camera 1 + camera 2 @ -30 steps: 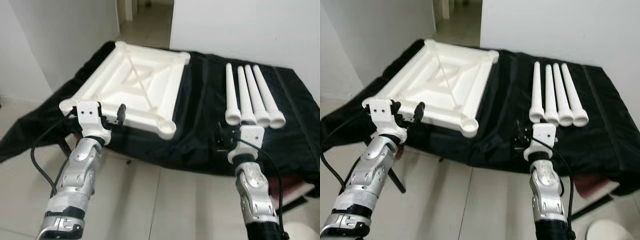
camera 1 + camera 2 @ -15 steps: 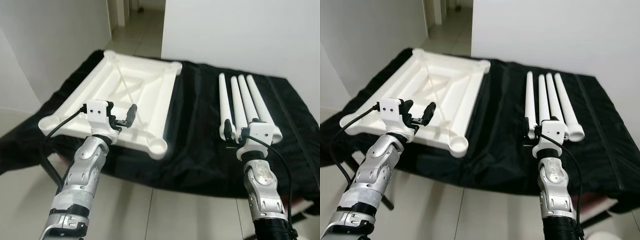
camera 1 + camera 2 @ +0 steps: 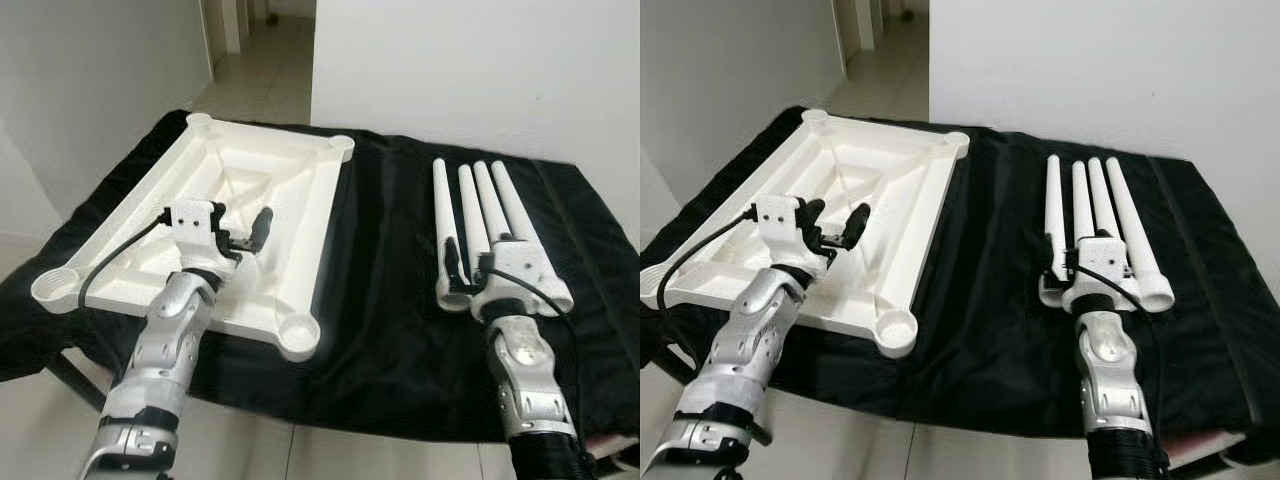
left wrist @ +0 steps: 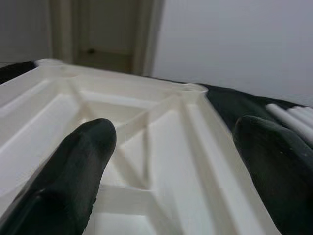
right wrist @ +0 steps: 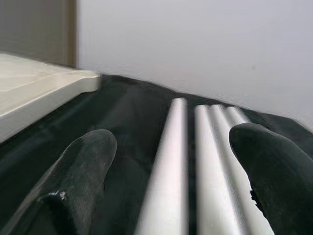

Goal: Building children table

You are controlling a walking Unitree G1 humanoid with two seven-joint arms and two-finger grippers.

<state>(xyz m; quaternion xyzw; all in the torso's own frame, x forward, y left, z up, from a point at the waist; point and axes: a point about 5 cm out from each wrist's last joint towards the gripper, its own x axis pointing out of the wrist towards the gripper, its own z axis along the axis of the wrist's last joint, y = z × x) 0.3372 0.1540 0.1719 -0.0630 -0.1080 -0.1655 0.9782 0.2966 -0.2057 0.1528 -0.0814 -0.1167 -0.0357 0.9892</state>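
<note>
Black cloth [image 3: 390, 300] sits nearer; both open hands [image 3: 245, 232] [image 3: 470, 270] have advanced over tabletop [image 3: 270, 200]; legs [image 3: 480, 200].

- The tabletop [image 3: 240, 215]: white moulded plastic, smooth, faintly glossy.
- The four legs [image 3: 478, 215]: the same white plastic (slightly shiny).
- The cloth [image 3: 390, 270]: black, matt fabric.
- The arms [image 3: 165, 350]: silvery metal.

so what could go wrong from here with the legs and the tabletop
The four white legs lie side by side, touching; the open right gripper straddles more than one, so closing might catch two or roll them apart. The upside-down tabletop has its near corner close to the black-covered surface's edge; a push from the open left gripper could slide it off.
</note>
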